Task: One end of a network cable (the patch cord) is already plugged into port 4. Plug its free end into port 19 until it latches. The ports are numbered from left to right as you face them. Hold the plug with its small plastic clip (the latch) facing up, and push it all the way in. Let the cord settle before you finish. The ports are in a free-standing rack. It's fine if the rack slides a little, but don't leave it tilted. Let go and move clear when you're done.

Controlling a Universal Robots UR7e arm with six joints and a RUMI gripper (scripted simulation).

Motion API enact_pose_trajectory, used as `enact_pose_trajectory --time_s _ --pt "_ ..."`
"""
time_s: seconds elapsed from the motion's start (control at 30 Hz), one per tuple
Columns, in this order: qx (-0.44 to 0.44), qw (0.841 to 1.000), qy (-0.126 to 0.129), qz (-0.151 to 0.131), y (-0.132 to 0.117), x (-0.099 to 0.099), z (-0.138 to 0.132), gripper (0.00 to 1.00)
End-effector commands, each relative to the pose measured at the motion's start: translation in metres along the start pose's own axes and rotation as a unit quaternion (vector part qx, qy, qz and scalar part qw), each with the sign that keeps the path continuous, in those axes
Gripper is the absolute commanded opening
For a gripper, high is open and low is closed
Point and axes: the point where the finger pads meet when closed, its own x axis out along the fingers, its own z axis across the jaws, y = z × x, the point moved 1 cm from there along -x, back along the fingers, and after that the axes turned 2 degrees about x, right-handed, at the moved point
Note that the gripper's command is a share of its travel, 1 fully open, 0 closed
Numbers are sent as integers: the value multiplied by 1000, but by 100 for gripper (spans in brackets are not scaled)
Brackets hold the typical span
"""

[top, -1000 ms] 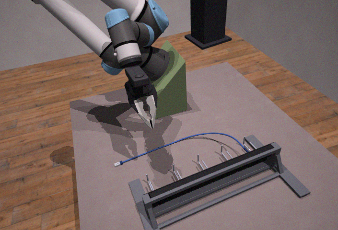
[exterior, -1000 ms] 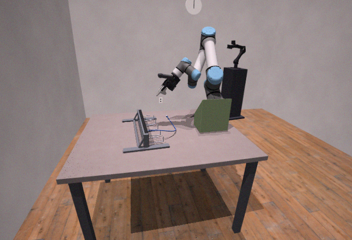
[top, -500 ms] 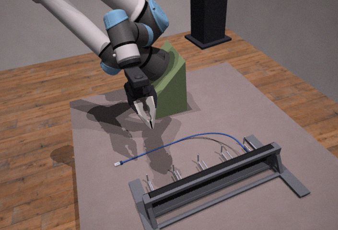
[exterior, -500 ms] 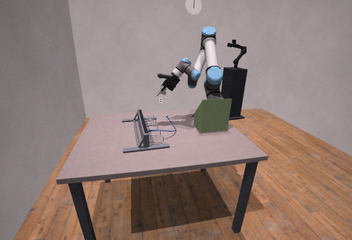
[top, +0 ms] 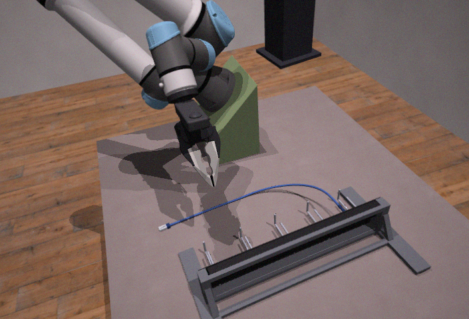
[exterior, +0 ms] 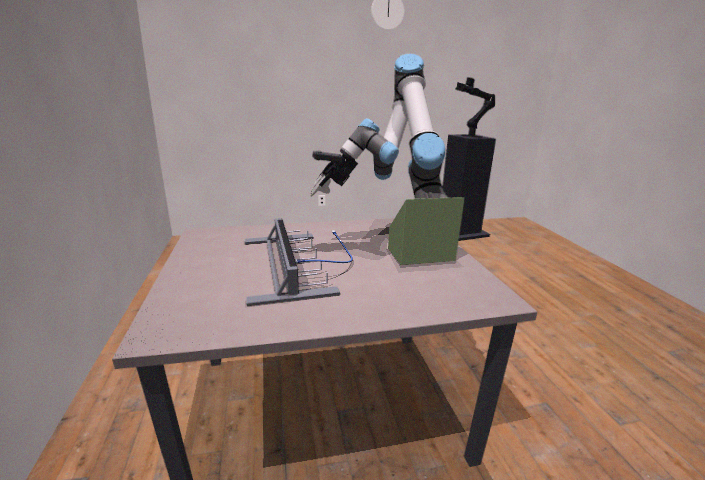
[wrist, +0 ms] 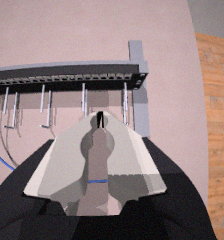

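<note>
Plug, small, whitish and boxy, lies at the far left of the top view on the mauve-grey table, out of sight in the wrist view. Its long axis runs roughly along the rack's length, nose pointing left, away from the cord; its clip is too small to make out. Rightward from it runs a thin blue cord. Next, above the table, the black gripper with pale tapered fingers points downward, its tips closed together on nothing. From those tips, the plug lies down and to the left, so the coming reach likely goes that way, with the fingers opening first. Nearer the viewer, a long grey free-standing rack stands upright; the cord's other end meets it towards the right. Once gripped, the plug would probably need about a quarter turn to face the ports.
</note>
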Motion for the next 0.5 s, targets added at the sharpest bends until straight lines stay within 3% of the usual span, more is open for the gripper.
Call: enact_pose_trajectory --time_s 0.0,0.47 --pt "0 1000 -2 3 2 17 1 0" --pt "0 1000 -2 3 2 60 1 0"
